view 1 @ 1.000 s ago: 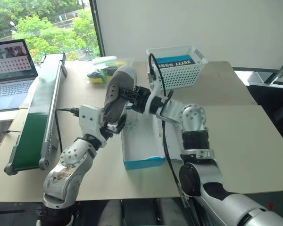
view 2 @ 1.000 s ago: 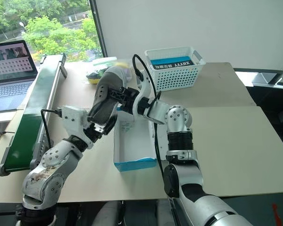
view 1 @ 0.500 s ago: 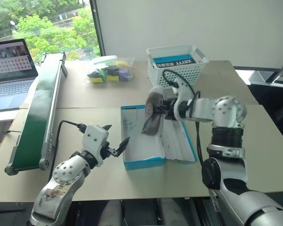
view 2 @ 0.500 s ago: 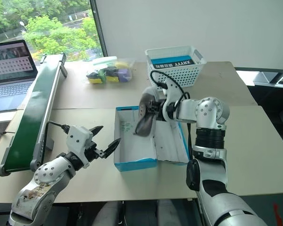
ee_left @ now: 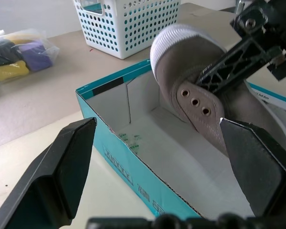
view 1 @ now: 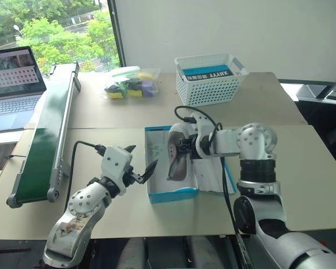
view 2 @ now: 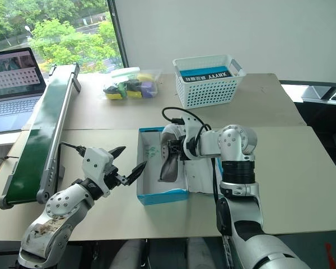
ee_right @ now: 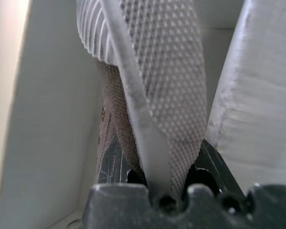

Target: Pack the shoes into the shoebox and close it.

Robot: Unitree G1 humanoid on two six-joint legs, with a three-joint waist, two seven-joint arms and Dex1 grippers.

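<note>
The right gripper point(view 1: 182, 152) has its fingers clamped on one grey-taupe shoe point(view 1: 176, 154), held by its side with the ribbed pale sole turned outward; the shoe hangs heel-down inside the open blue shoebox point(view 1: 171, 194), against the right wall, its heel low in the white interior; whether the heel touches the box floor cannot be told. A second ago this shoe was raised high above the bench point(view 1: 302, 179), with both grippers at it; half a second ago it hung over the box, already in the right gripper alone; it has since come down into the box.

The left gripper point(view 1: 141, 166) is empty, its fingers point(ee_left: 69, 162) spread wide; it hovers just beside the box's left wall, pointing toward the shoe, apart from both; it has drawn back from the shoe since the earlier frame and now sits well above the bench.

The box lid point(view 1: 215, 174) lies folded flat on the bench to the right of the box. A white lattice basket point(view 1: 210, 78) stands at the far side; a clear bag of coloured items point(view 1: 129, 84) lies to its left; a green conveyor point(view 1: 47, 137) and a laptop point(view 1: 14, 84) stand along the left edge.
</note>
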